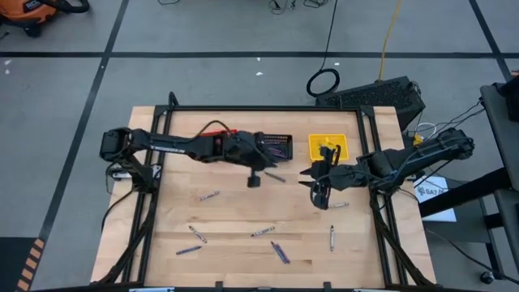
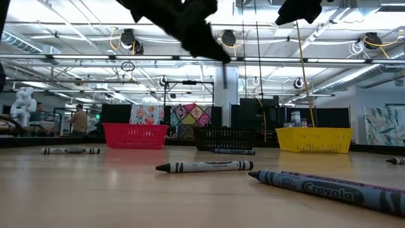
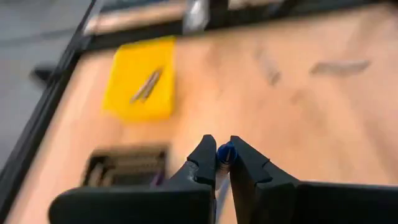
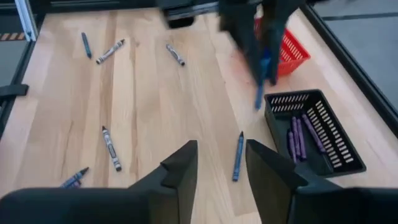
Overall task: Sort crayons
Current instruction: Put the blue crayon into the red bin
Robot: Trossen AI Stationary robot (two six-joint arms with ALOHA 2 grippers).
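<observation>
On the pale wooden table [image 1: 243, 219], loose crayons [image 1: 261, 232] lie scattered before the black wire basket [image 1: 276, 147] with purple sticks and the yellow plastic basket [image 1: 328, 147]. The left pincer [image 3: 222, 163], hovering near the black basket, is closed on a thin blue crayon [image 3: 225, 152], so delivery seems in hand. The right pincer [image 4: 221, 163] hangs open and empty; next it probably must descend on a loose crayon.

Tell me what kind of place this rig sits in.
Probably a large open workshop or lab hall: exposed ceiling beams and hanging lights in the low view, grey floor with taped lines, and a wooden table in a dark frame with crayons and sorting baskets.
</observation>
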